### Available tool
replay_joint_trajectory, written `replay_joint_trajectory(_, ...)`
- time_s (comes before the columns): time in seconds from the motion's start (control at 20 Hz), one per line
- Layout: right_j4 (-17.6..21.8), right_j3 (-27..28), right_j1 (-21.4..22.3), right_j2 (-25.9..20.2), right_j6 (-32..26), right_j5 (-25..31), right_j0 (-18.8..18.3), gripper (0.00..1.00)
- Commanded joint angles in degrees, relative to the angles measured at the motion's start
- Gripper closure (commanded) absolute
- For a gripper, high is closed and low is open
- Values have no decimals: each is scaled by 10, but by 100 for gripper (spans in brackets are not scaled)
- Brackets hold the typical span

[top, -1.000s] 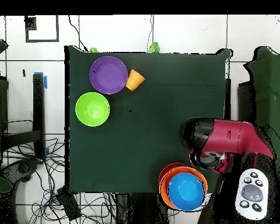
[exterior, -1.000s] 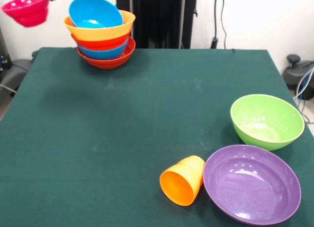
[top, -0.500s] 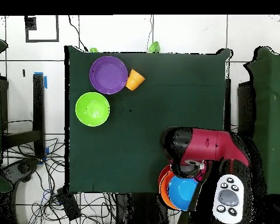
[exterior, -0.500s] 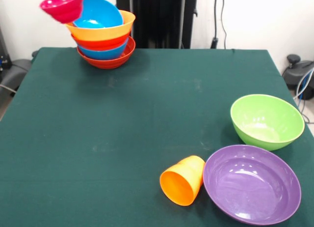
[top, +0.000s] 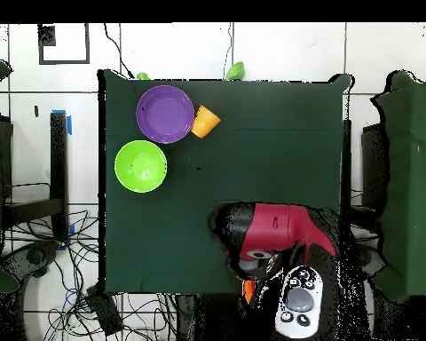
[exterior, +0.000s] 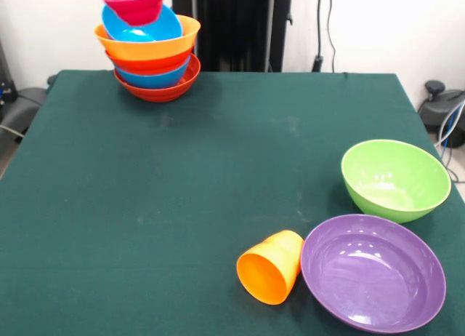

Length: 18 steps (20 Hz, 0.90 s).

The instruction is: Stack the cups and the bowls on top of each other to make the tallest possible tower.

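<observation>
- At the far left corner of the green table (exterior: 182,205) in the front view stands the tower (exterior: 149,60): a red-orange bowl at the base, then a blue bowl, a second red-orange bowl, a wide orange bowl (exterior: 163,44) and a blue bowl (exterior: 163,25) on top.
- A small magenta bowl (exterior: 134,3) sits above the top blue bowl, overlapping its rim and left of centre. Whether it rests in that bowl or hangs clear cannot be told.
- The gripper is not distinguishable. In the overhead view the red arm (top: 283,226) covers the tower, with only a sliver of orange showing beneath it. Whether the fingers are apart, together or clamped on the magenta bowl cannot be told.
- Risk: the magenta bowl appears off-centre. Released there, it may settle tilted against the blue wall or slide out.
- Risk: the upper bowls already sit skewed, and the tower is close to the table edge. Downward or sideways pressure could tip the pile off the table.
- Risk: glossy plastic on glossy plastic gives little friction, so nested bowls shift easily.
- Remaining items lie well apart from the tower: a light green bowl (exterior: 396,180), a large purple bowl (exterior: 373,272) and the orange cup (exterior: 270,267).
- The cup is a smooth tapered tumbler lying on its side, just beside the purple bowl. It would probably roll if nudged.
- All bowls are round, smooth and shiny; the table cover looks matte and cloth-like.
</observation>
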State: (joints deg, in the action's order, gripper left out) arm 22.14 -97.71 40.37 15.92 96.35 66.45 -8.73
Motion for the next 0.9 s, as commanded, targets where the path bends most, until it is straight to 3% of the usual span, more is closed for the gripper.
replay_joint_trajectory(0.05,-25,-48,-28,-20,141,-41,34,100)
replay_joint_trajectory(0.6,-9,-130,-27,-7,207,-103,69,100)
replay_joint_trajectory(0.9,-13,-133,-34,-9,207,-113,71,100)
